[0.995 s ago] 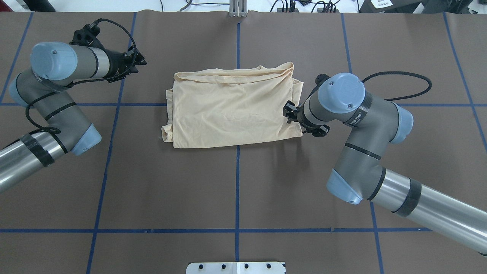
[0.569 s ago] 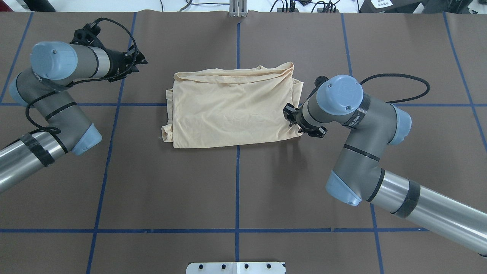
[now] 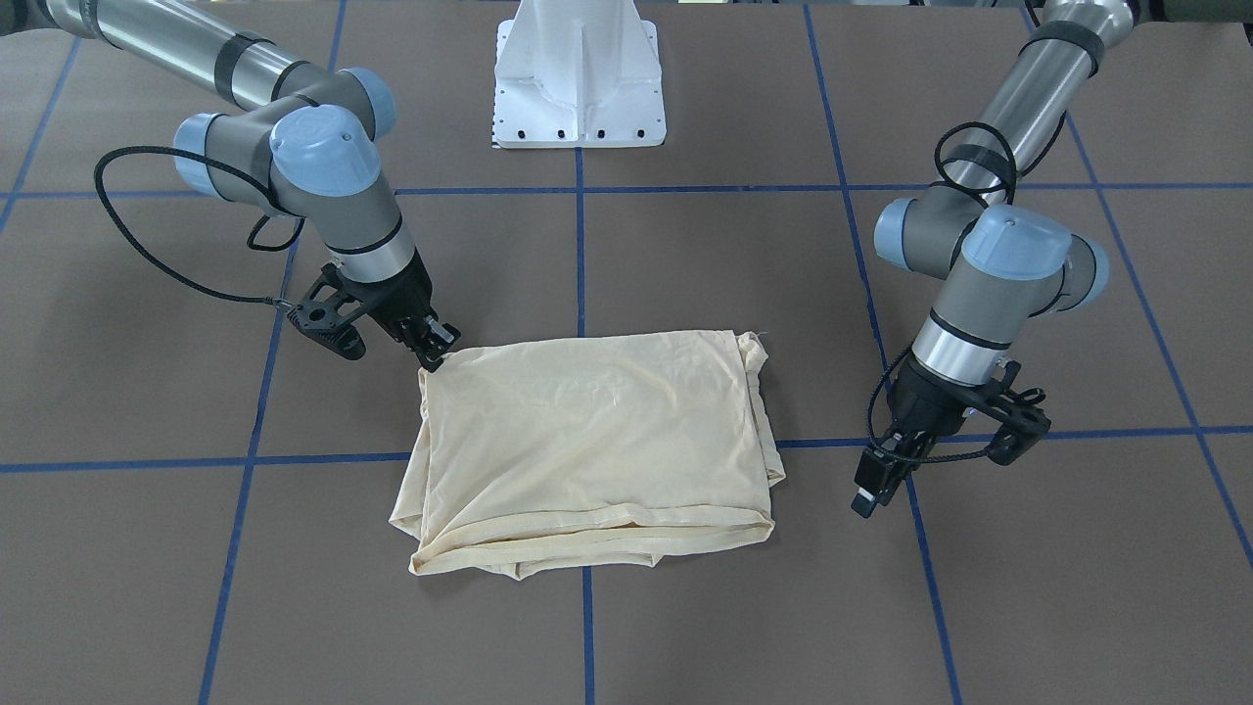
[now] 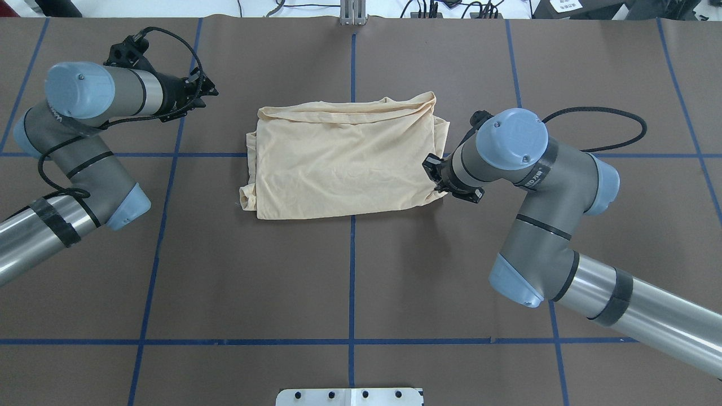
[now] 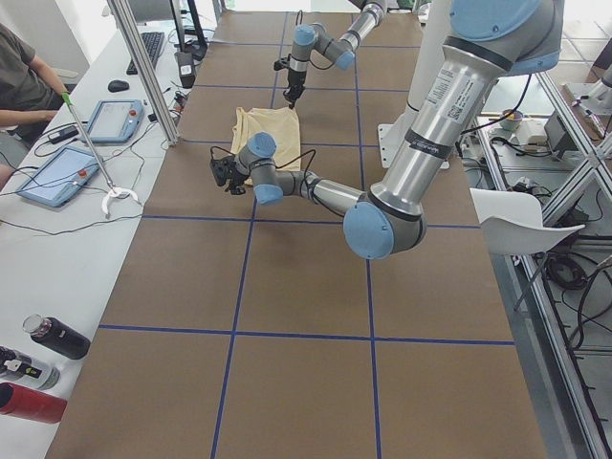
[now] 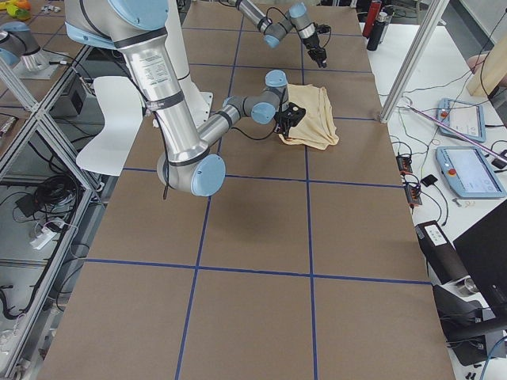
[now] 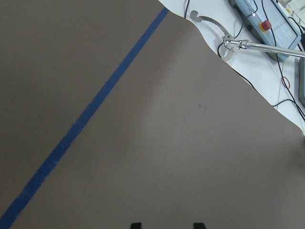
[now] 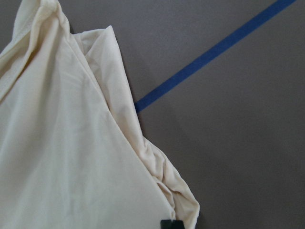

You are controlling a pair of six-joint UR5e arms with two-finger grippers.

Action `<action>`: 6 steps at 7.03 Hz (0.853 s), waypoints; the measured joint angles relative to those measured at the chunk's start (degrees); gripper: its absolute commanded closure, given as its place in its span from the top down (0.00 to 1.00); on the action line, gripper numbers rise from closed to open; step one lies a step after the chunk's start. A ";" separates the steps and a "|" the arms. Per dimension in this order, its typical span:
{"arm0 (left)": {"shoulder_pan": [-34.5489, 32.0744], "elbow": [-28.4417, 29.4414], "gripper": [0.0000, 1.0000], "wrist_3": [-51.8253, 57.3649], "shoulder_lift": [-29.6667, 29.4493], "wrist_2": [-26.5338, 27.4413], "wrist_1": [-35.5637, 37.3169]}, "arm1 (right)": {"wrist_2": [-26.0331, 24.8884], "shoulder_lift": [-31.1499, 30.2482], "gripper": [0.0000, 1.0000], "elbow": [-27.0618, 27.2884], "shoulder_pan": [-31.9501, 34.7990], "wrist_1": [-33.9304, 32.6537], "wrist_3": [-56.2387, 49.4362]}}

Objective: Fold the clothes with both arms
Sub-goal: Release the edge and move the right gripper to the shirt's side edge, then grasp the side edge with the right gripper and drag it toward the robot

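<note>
The cream-yellow T-shirt (image 4: 344, 158) (image 3: 587, 431) lies folded into a rough rectangle at the table's middle, its print hidden. My right gripper (image 4: 435, 179) (image 3: 434, 357) is down at the shirt's corner nearest the right arm. In the right wrist view the fingertips (image 8: 171, 223) show as one dark patch pressed on the bunched corner of the cloth (image 8: 62, 143), so the gripper reads as shut on it. My left gripper (image 4: 210, 90) (image 3: 866, 497) hangs over bare table well to the shirt's left. Its two fingertips (image 7: 136, 224) stand apart and hold nothing.
Blue tape lines (image 4: 352, 270) grid the brown table. The white pedestal base (image 3: 580, 88) sits on the robot's side. Along the far edge are cables, tablets (image 5: 115, 120) and a seated person (image 5: 19, 76). Bottles (image 5: 38, 344) stand at the left end.
The right arm has barely moved; its gripper, already at the shirt's corner, has closed from part open to shut. The shirt and left arm look unchanged.
</note>
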 measured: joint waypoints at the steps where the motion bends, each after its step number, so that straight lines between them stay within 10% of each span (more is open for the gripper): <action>1: 0.00 -0.04 0.47 0.00 -0.01 0.00 0.00 | 0.23 -2.43 0.00 3.61 -0.39 -0.23 1.45; 6: 0.09 -1.12 0.47 -0.30 -0.14 -0.59 0.02 | 0.65 -14.05 0.00 20.22 -12.34 -0.51 14.11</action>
